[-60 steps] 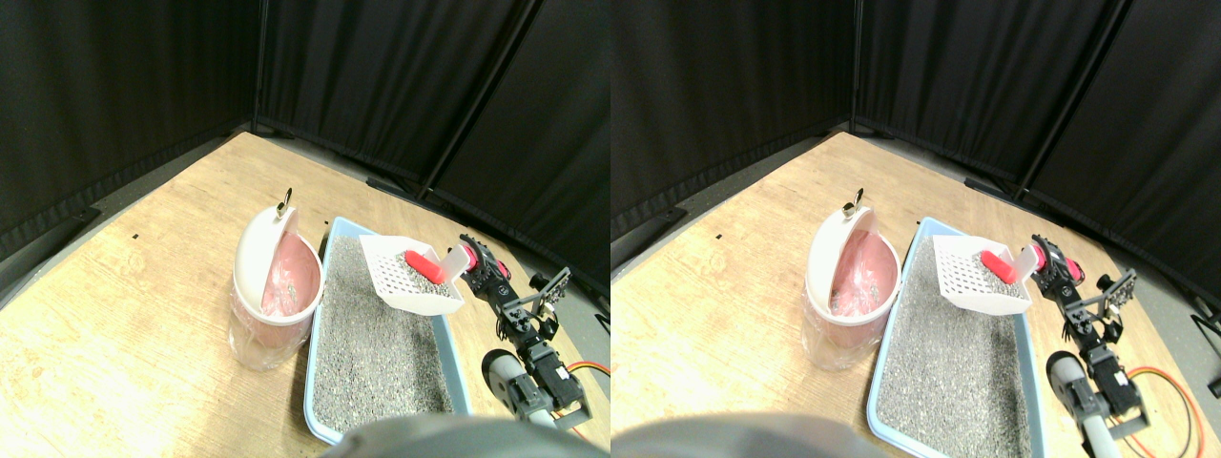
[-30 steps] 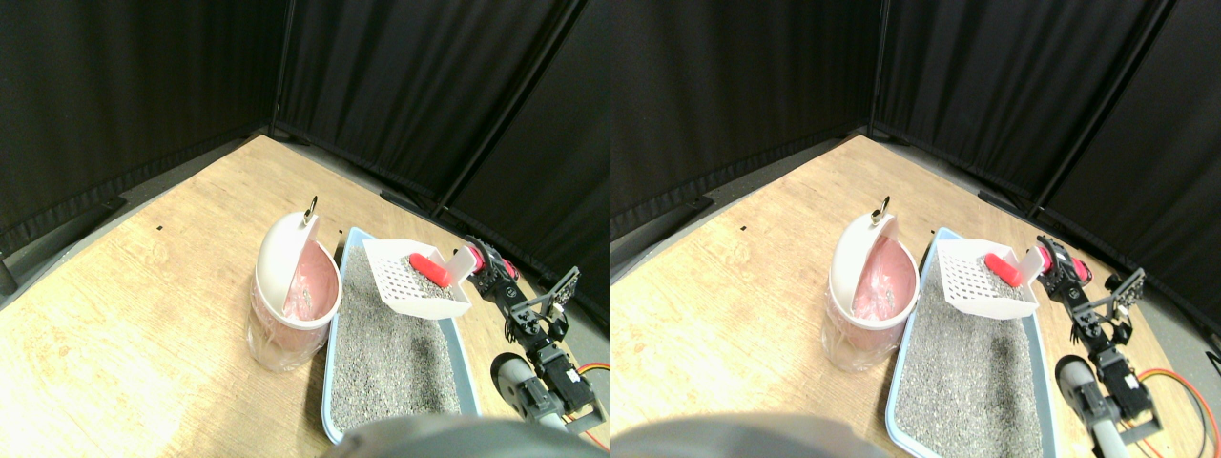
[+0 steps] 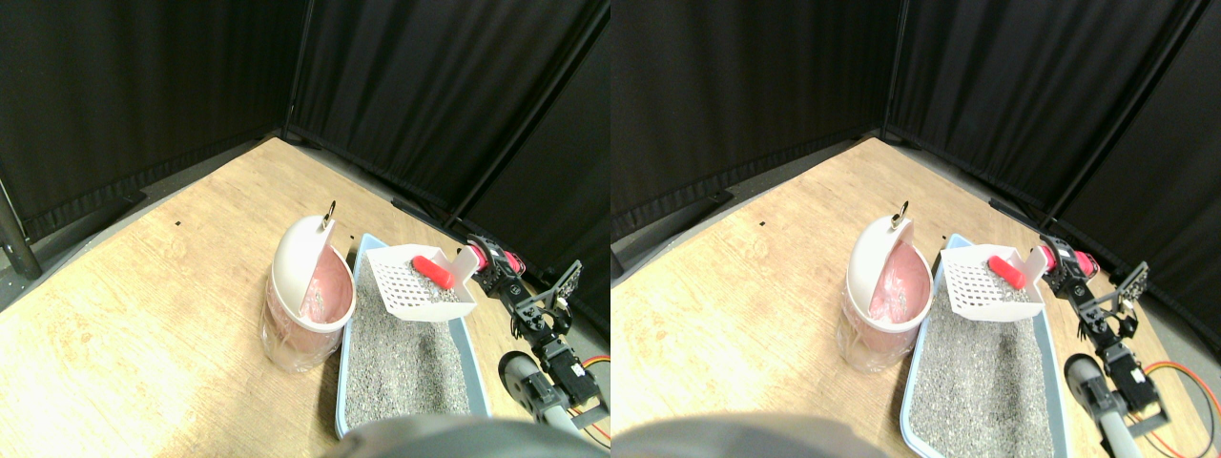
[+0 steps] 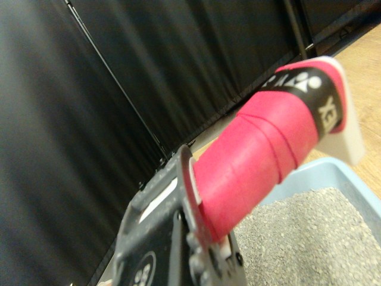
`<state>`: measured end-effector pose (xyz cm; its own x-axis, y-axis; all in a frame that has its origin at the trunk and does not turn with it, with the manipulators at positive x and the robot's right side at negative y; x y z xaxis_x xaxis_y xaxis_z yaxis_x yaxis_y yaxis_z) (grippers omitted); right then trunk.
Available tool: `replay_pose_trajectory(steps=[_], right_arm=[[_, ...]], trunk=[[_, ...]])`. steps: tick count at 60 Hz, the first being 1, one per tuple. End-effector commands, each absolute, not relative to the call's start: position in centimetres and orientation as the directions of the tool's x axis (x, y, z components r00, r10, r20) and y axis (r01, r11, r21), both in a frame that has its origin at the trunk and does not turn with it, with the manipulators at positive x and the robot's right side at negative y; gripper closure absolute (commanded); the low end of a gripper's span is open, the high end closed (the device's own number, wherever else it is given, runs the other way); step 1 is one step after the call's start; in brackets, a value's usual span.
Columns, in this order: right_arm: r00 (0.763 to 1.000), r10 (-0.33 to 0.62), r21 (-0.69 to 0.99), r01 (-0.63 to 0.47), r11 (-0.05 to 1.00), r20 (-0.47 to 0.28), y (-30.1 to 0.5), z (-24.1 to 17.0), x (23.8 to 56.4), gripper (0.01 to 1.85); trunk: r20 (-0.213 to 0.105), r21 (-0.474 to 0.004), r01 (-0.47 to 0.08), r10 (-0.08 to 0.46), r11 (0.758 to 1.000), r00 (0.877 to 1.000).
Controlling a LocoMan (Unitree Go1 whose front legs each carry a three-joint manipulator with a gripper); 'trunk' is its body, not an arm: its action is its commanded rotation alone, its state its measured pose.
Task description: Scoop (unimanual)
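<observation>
Over on the left, black curtains (image 3: 143, 86) are hanging all the way round, closing in a pale wooden floor (image 3: 143, 296) that is filling most of the stereo view, with a dark pole (image 3: 14, 234) cutting in at the far left edge. Moving in, a white bin (image 3: 305, 291) with a pink liner is standing on the wood, its swing lid tipped open and a small metal ring sitting at its top; the clear lower part is hard to read. Just beside it, a light blue tray (image 3: 348, 382) of grey litter (image 3: 401, 363) is running toward the camera, its near end cut off by the picture's bottom. Above the tray's far end, the white slotted scoop (image 3: 420, 284) is hovering level, carrying a red piece (image 3: 432, 272) and some grains of litter. Its red-wrapped handle (image 3: 494, 260) is running right into the right gripper (image 3: 488, 267); in the wrist view the wrapped handle (image 4: 262, 155) is passing along the dark jaw frame (image 4: 172, 238), but whether the jaws are clamping it I cannot tell. Far right, the arm (image 3: 544, 334) is trailing off-frame beside an orange cable (image 3: 596, 363).
</observation>
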<state>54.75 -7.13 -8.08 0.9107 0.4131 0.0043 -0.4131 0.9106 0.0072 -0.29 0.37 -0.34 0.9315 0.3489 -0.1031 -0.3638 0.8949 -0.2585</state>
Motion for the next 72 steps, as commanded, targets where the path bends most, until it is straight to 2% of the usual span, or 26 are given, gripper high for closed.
replay_pose_trajectory(steps=[1,18,27,33,45,51,58,62,72], right_arm=[[0.901,0.431,0.006,-0.432,0.902,0.055,-6.6,-7.2,54.9,1.81],[0.876,0.479,-0.033,-0.478,0.878,0.048,-5.3,-7.3,55.2,1.81],[0.88,0.475,-0.045,-0.474,0.88,0.026,-4.5,-7.3,55.1,1.81],[0.867,0.497,-0.063,-0.495,0.867,0.027,-3.9,-7.3,54.9,1.81],[0.868,0.496,-0.061,-0.495,0.867,0.013,-3.0,-7.4,54.6,1.81],[0.855,0.518,-0.093,-0.516,0.851,-0.002,-2.6,-7.5,54.7,1.81],[0.862,0.505,-0.121,-0.506,0.854,-0.034,-2.3,-7.4,54.5,1.81],[0.854,0.52,-0.144,-0.519,0.843,-0.032,-2.1,-7.3,54.5,1.81],[0.857,0.515,-0.233,-0.506,0.831,-0.024,-2.0,-7.1,54.5,1.81]], trunk=[[-0.116,-0.245,-0.388,0.37,0.889,0.922],[-0.122,-0.253,-0.409,0.391,0.877,0.912],[-0.121,-0.257,-0.418,0.401,0.871,0.908],[-0.122,-0.26,-0.426,0.408,0.867,0.905],[-0.125,-0.265,-0.441,0.423,0.857,0.897],[-0.13,-0.267,-0.447,0.427,0.854,0.895],[-0.131,-0.268,-0.454,0.435,0.85,0.891],[-0.131,-0.268,-0.454,0.435,0.85,0.891],[-0.131,-0.269,-0.455,0.435,0.849,0.891]])
